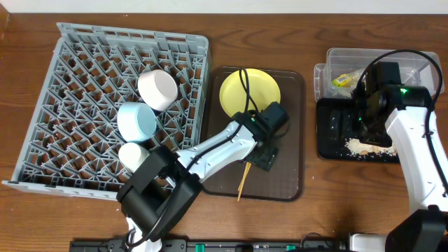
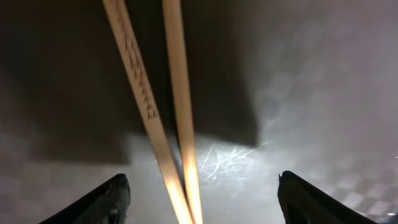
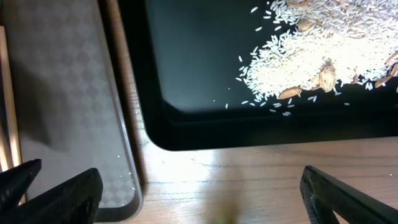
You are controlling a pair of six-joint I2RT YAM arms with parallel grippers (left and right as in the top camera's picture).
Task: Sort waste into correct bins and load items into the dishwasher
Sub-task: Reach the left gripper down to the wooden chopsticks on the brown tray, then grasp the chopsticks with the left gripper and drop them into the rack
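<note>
**Bowls racked, waste binned; plate and chopsticks outstanding**

Done, by my reading: the large square grey plastic dish rack [image 1: 126,31] carries the round white bowl [image 1: 157,87], the round light blue bowl [image 1: 136,120] and a smaller white cup-like vessel [image 1: 133,155]. The small green-and-orange snack wrapper [image 1: 343,80] lies in the clear plastic rectangular tub [image 1: 343,52]. The beige crumbly food scraps [image 3: 311,56], rice grains with a few brown flakes, are spread in the shallow black rectangular tray [image 3: 186,74]. I cannot pick out the tissue with any certainty.

Left to do: the round yellow plate [image 1: 250,93] sits at the far end of the brown serving tray [image 1: 290,168]. The pair of thin light wooden chopsticks [image 2: 177,93] lies flat on the same tray, towards its near end.

Step in hand, as I judge it: picking up the chopsticks. The left tool [image 2: 202,180] hangs low over them with its jaws wide, one finger on each side. Neither finger touches the wood and nothing is held.

The sticks lie side by side and converge towards the tool, nearly touching between the fingers. One carries dark printed marks along its length. They are slim and smooth, so I expect them to roll or splay under a pinch.

The right tool [image 3: 199,174] is also wide and empty. It hovers over the black tray's near edge and the wooden worktop [image 3: 249,186].
</note>
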